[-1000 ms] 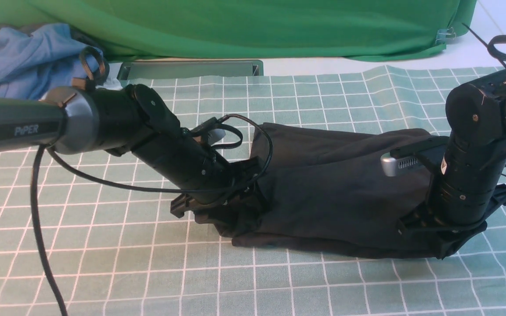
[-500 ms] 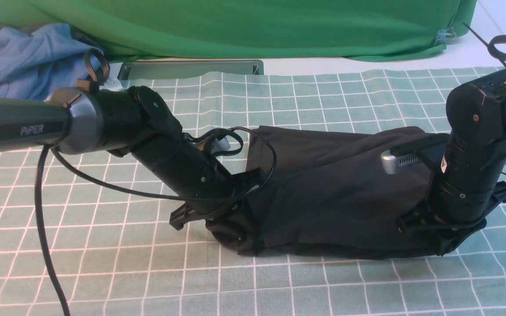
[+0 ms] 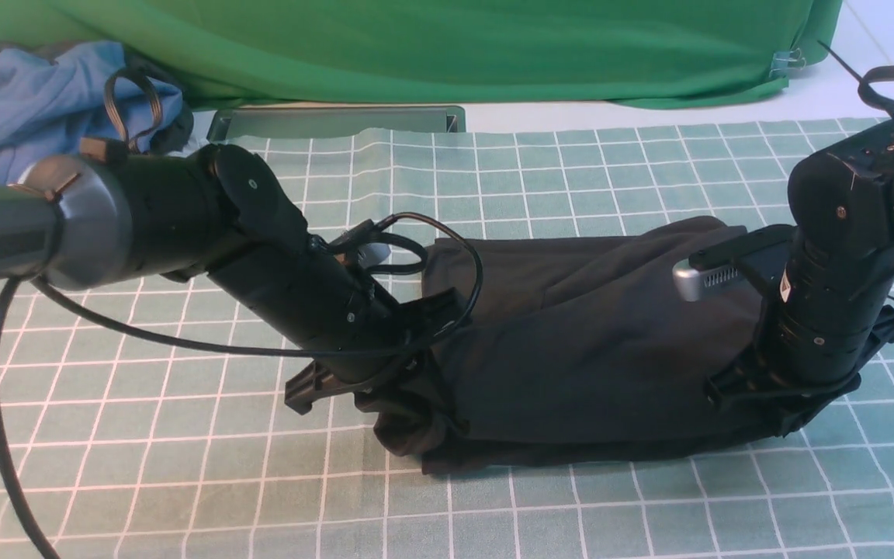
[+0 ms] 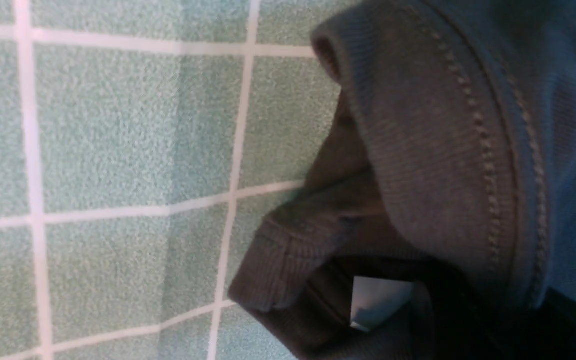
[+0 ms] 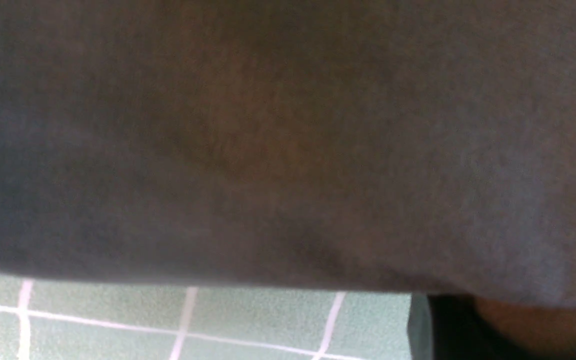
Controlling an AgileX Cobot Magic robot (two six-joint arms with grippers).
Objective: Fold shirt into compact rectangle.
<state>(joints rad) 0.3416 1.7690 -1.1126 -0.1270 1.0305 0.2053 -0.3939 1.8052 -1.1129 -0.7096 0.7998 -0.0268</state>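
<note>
Black soft-knit shirt (image 3: 587,373), folded into a broad bundle, lay mid-bench, nearer the front edge | done: rough long band formed | left: flattening, neck end, final compacting | left black gripper (image 3: 447,423) clenched bunched collar cloth; right black gripper (image 3: 781,427) grasped the shirt's right end

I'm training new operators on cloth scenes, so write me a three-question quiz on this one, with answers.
1. True or false: the black shirt already lies as a neat, compact rectangle.
2. Which is nearer the blue cloth: (a) the left arm or (b) the right arm?
3. Fill in: in the left wrist view, a small ______ label shows inside the dark fabric.

Key: 1 false; 2 a; 3 white
</note>
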